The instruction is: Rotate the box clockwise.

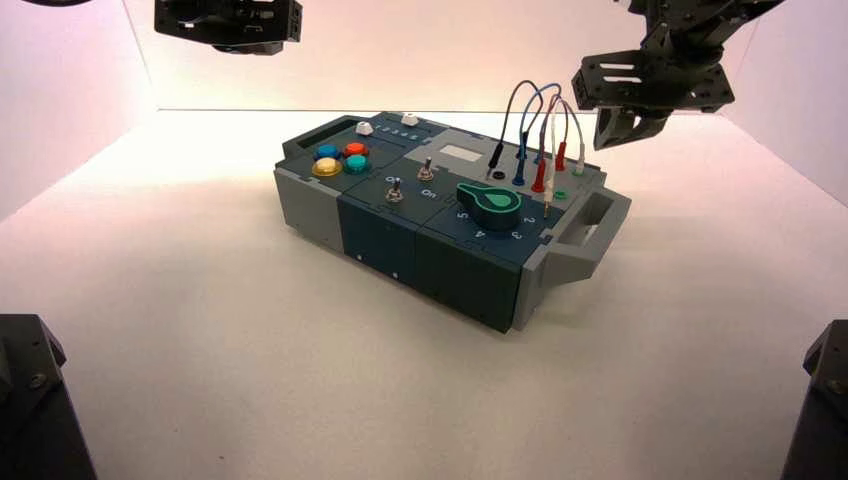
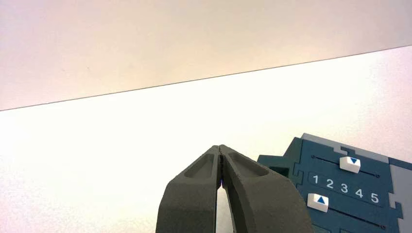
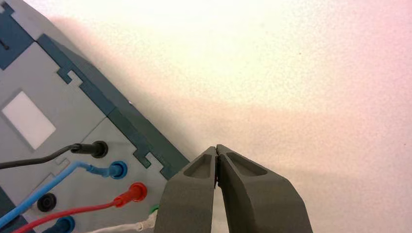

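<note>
The box (image 1: 430, 255) is grey and dark blue and stands turned slantwise on the white table, its handle end (image 1: 590, 230) nearer my right side. On top are round coloured buttons (image 1: 340, 160), two toggle switches (image 1: 410, 180), a green dial (image 1: 490, 203) and looped plug wires (image 1: 535, 130). My left gripper (image 1: 245, 45) hangs high beyond the box's far left corner, shut and empty (image 2: 221, 148). Beside it the left wrist view shows a box corner (image 2: 303, 167) with two white sliders (image 2: 350, 164) and the numbers 1 to 5. My right gripper (image 1: 625, 130) hovers beyond the wire end, shut and empty (image 3: 216, 148), apart from the box (image 3: 53, 82).
White walls enclose the table at the back and both sides. Dark arm bases stand at the near left (image 1: 35, 400) and near right (image 1: 820, 400) corners. Black (image 3: 92, 149), blue (image 3: 114, 170) and red (image 3: 133, 192) plugs sit in sockets close to the right gripper.
</note>
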`<action>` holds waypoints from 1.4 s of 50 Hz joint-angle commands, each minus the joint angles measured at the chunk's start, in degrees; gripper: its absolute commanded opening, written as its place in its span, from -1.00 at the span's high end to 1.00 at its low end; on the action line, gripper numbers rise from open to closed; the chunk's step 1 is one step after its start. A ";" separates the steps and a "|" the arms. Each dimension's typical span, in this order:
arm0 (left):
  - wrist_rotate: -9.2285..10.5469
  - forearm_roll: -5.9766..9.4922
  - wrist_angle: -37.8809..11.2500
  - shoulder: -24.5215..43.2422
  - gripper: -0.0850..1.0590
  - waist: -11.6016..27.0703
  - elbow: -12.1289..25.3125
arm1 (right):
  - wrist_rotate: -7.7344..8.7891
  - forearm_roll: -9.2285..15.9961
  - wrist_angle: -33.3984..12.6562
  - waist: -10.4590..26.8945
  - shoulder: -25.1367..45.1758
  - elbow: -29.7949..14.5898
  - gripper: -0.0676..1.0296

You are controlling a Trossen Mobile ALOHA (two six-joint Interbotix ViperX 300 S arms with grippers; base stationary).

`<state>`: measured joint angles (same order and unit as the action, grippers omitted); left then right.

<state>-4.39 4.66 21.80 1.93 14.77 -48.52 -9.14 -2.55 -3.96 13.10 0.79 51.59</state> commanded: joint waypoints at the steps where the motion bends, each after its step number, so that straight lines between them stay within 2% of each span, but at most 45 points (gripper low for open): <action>1: 0.00 -0.09 0.70 -0.70 0.91 0.18 1.49 | 0.18 0.00 0.09 -0.18 -0.26 -1.49 0.92; 48: 0.35 0.00 1.85 -0.97 0.91 0.18 0.26 | 0.18 0.35 -1.85 0.09 1.93 -3.25 0.92; 57: 1.32 0.35 2.29 0.00 0.91 0.00 -1.41 | 0.18 0.35 -1.93 0.00 2.02 -3.52 0.92; 65: 3.60 0.35 2.29 0.70 0.91 0.18 -2.29 | 0.18 0.35 -1.85 0.00 2.02 -4.04 0.92; 70: 3.96 0.26 2.29 0.88 0.91 0.79 -2.64 | 0.18 0.35 -1.85 0.00 2.02 -4.13 0.92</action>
<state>-0.79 5.10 23.47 3.69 14.85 -51.50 -9.05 -2.29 -6.06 13.10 3.52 48.69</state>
